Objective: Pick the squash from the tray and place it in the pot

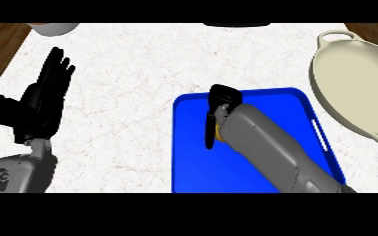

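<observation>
White speckled tabletop (148, 60), brown wood showing at both far corners. Blue tray (199, 175) sits near the front edge, cream pot (347, 80) just to its right. Right hand (224, 100) is down over the tray, fingers still open at the squash (219, 136). Only a yellow sliver peeks out, so its long axis can't be told. Left hand (48, 92) rests at the left, fingers spread and upright.
</observation>
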